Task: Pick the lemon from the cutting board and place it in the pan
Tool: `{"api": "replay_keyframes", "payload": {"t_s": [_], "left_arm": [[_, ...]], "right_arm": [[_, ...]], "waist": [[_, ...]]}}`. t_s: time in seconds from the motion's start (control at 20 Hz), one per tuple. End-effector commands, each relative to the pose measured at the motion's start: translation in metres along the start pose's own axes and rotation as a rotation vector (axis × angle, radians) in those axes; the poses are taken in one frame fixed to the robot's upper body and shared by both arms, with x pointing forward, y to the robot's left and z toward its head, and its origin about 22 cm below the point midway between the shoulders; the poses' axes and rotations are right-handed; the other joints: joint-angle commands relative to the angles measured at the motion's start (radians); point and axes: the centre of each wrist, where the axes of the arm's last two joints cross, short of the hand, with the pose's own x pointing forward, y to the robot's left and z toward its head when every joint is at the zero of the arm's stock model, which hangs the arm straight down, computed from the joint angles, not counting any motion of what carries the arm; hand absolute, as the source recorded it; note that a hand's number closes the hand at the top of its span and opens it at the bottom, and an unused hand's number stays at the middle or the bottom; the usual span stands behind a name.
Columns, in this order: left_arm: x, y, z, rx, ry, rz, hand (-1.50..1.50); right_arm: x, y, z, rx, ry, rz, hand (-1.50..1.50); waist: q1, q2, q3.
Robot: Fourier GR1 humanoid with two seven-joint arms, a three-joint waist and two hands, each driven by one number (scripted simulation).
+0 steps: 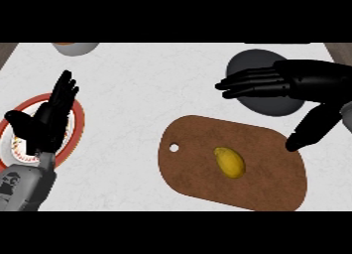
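A yellow lemon [230, 161] lies near the middle of the brown cutting board [200, 173] at the lower right. A dark grey pan [261, 106] sits behind the board, partly hidden by my right hand [310, 82]. That hand hovers open above the pan, fingers pointing left and thumb reaching down over the board's right edge. It is up and to the right of the lemon, not touching it. My left hand [46, 121] rests open at the left, fingers up.
A red-rimmed plate [77, 126] lies under my left hand at the left edge. A grey bowl [76, 47] shows at the top left. The counter is white marble, with wooden strips at both upper corners.
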Motion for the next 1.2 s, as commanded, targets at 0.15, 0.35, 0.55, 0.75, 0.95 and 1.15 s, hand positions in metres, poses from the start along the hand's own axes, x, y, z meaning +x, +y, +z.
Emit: {"api": "replay_keyframes", "payload": {"t_s": [0.15, 0.35, 0.55, 0.75, 0.95, 1.15], "left_arm": [[0.0, 0.017, -0.007, 0.022, -0.02, -0.011, 0.0], [-0.007, -0.004, 0.008, -0.012, -0.001, 0.003, 0.0], [0.004, 0.012, 0.004, 0.009, 0.006, -0.005, 0.0], [-0.005, 0.001, 0.001, 0.015, -0.022, -0.024, 0.0], [0.007, 0.006, 0.007, -0.017, 0.003, 0.001, 0.0], [0.009, 0.015, 0.006, 0.003, -0.021, -0.003, 0.0]], "right_arm": [[0.003, 0.032, -0.009, 0.143, 0.024, -0.025, -1.5], [-0.004, 0.038, -0.009, 0.122, 0.072, -0.021, -1.5], [-0.002, 0.045, -0.021, 0.095, 0.131, 0.012, -1.5], [-0.003, 0.02, -0.024, 0.164, 0.151, 0.022, -1.5], [-0.03, 0.06, -0.036, 0.207, 0.145, -0.001, -1.5], [-0.026, 0.079, -0.034, 0.276, 0.128, 0.029, -1.5]], "waist": [[-0.004, 0.001, 0.0], [0.002, 0.001, 0.0], [0.001, 0.0, 0.0], [0.003, 0.002, 0.0], [0.011, 0.003, 0.001], [0.007, 0.001, 0.001]]}}
